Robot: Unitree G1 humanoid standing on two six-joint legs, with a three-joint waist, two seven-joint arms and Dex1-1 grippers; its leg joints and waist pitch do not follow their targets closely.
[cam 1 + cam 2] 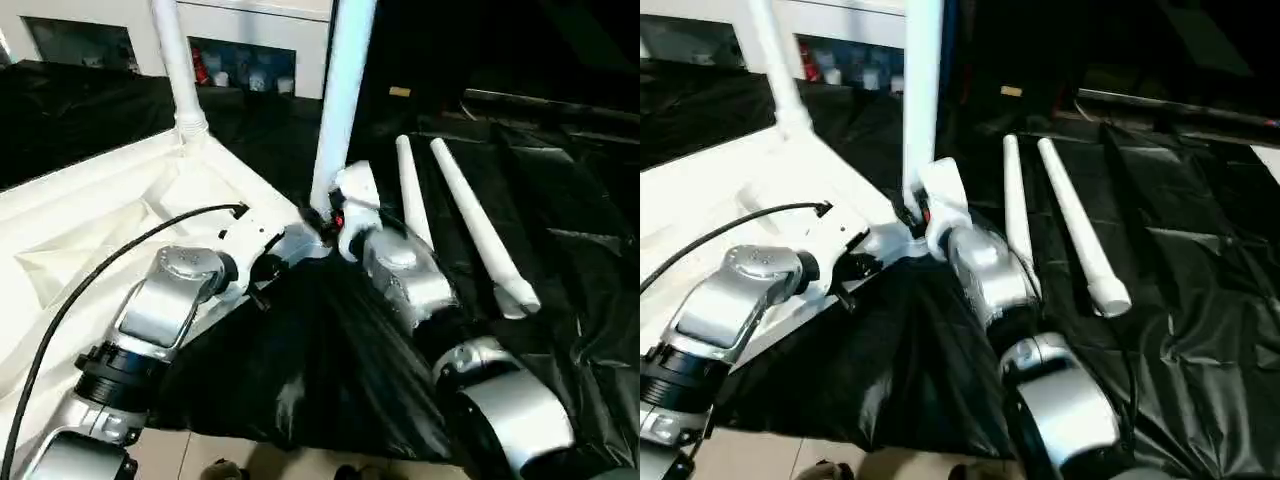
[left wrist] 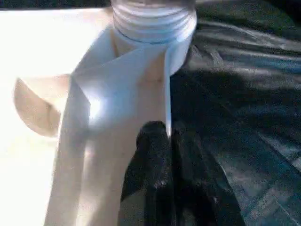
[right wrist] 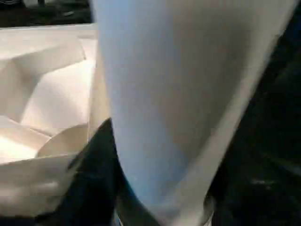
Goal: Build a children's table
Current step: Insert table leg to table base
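Note:
The white table top (image 1: 90, 215) lies underside up on the left. One white leg (image 1: 178, 70) stands in its far corner socket. A second leg (image 1: 342, 90) stands upright at the near corner, its threaded base (image 2: 153, 23) sitting at the socket. My right gripper (image 1: 326, 224) is shut on this leg just above the base, and a black finger (image 3: 96, 165) presses its side. My left gripper (image 2: 168, 141) is shut on the table top's thin rim wall (image 2: 141, 84) just beside that corner. Two loose legs (image 1: 412, 190) (image 1: 478, 230) lie side by side on the right.
A black sheet (image 1: 570, 200) covers the work table under and around the parts, wrinkled on the right. A white cabinet with glass doors (image 1: 245, 55) stands at the back. A black cable (image 1: 90, 270) arcs over my left forearm. Pale floor tiles (image 1: 250, 462) show at the near edge.

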